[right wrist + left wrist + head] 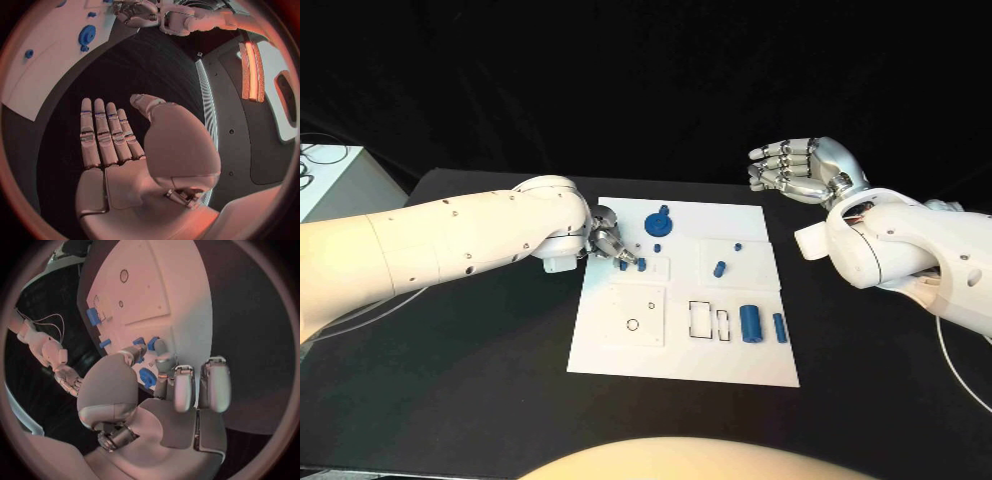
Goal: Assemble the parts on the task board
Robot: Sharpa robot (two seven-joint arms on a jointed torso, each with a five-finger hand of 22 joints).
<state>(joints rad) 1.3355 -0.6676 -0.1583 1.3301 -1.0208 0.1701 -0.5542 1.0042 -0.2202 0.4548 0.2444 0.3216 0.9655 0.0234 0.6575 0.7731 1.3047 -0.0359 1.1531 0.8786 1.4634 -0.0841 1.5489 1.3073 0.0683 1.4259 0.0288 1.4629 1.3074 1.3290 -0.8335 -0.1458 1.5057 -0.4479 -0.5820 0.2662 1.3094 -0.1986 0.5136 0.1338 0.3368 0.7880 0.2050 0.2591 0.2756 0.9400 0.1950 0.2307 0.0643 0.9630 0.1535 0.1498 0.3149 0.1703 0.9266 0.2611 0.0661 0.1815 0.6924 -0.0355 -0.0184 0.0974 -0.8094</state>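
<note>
The task board (pixel 687 362) is lying nearest the camera, its near edge running toward the front of the desk (pixel 473 400) and its far edge reaching nearly to the back. On it, two long blue parts (pixel 751 323) are lying by the near right corner beside outlined slots, likely waiting to be seated. A small blue part (pixel 720 267) is sitting in the middle right area, and a round blue part (pixel 659 222) is resting near the far edge.

The left hand (pixel 607 240) is working at the board's left edge, fingers bent down just above small blue pieces (pixel 630 265). In the left wrist view the fingertips (pixel 164 361) are still, with the blue pieces (pixel 147 377) beyond them, so it seems to be pinching none, though the fingers are covering any contact and I cannot tell for sure.

The right hand (pixel 798 167) is hovering off the board's far right corner, above the desk, holding nothing; its fingers are looking curled from the head view, yet straight and pressed side by side in its wrist view (pixel 119 145), probably parked clear of the work.
</note>
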